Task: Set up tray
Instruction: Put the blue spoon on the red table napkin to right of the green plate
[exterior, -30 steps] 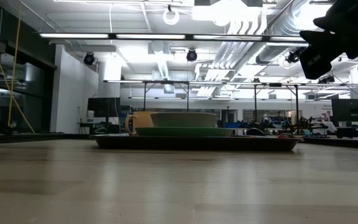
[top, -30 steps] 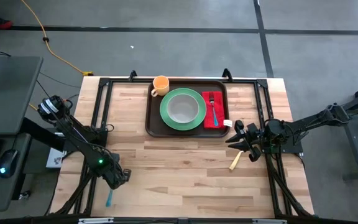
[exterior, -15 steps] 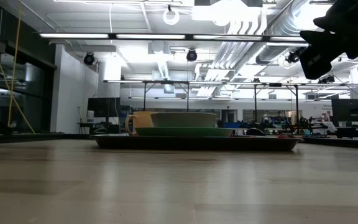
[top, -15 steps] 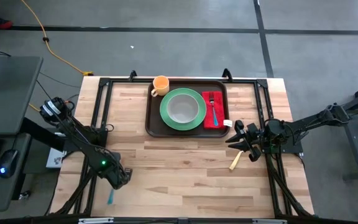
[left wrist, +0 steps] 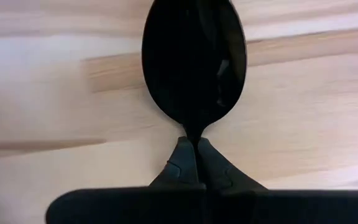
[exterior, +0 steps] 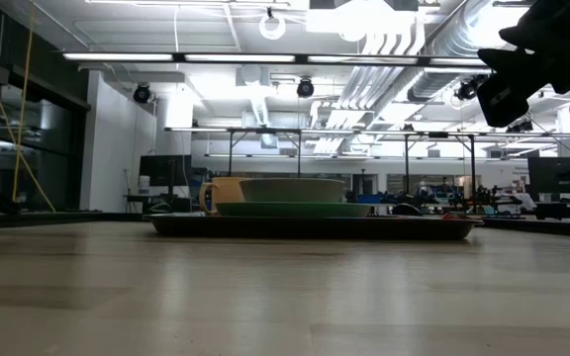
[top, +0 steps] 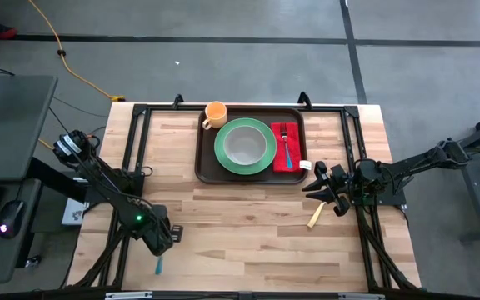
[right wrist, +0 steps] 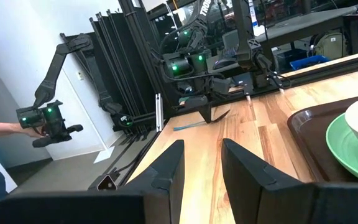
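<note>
While the left pincer hangs near the table's front-left corner, well away from the tray, its 2 fingers are pinched tight on the thin neck of a spoon, whose broad oval bowl juts out ahead of them in the left wrist view. The handle looks teal from above, a slim straight stick. The tray sits at the middle of the table's far edge, dark brown plastic with rounded corners and a raised rim. On it lie a round green plate carrying a pale bowl, an orange mug at the tray's far-left corner, and a red napkin along its right side with a blue fork on top.

The spoon likely belongs on the tray, so I would carry it level and high enough to clear the rim, then lay it flat beside the plate without nudging the bowl. A grip so near the bowl end may let the handle swing, so slow travel seems wise.

The right pincer waits just right of the tray, its fingers apart and holding nothing, above a pale yellow-handled utensil lying on the smooth, light planks.
</note>
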Robot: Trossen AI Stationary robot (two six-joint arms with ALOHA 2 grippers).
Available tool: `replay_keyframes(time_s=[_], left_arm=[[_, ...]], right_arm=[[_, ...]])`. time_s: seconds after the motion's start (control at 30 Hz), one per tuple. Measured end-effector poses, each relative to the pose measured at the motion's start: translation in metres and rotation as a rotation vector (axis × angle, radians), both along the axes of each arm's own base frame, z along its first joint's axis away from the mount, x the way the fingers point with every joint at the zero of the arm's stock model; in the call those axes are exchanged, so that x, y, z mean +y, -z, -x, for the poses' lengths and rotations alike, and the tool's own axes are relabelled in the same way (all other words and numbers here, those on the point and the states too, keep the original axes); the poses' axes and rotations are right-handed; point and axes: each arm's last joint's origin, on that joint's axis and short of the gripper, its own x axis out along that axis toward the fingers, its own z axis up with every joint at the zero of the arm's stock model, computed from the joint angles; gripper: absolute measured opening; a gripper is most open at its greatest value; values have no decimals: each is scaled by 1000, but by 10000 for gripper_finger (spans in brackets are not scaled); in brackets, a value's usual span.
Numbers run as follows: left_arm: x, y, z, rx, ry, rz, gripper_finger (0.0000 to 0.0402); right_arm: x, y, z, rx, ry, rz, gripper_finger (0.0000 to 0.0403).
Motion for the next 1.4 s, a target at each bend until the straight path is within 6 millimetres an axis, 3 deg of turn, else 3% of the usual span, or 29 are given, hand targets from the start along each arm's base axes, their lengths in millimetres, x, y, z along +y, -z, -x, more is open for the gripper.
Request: replay_keyframes(time_s=[0.63, 1.03, 1.27, 1.4], left_arm=[[17, -28, -11, -304, -110, -72, 11], [58, -41, -63, -516, -40, -136, 13], [81, -49, -83, -619, -10, -163, 10], [93, -65, -95, -649, 2, -209, 10]], right_arm=[[0, 0, 0, 1, 1, -3, 85], [0, 0, 0, 0, 1, -7, 85], [0, 0, 0, 0, 1, -7, 85], [0, 0, 0, 0, 2, -8, 85]])
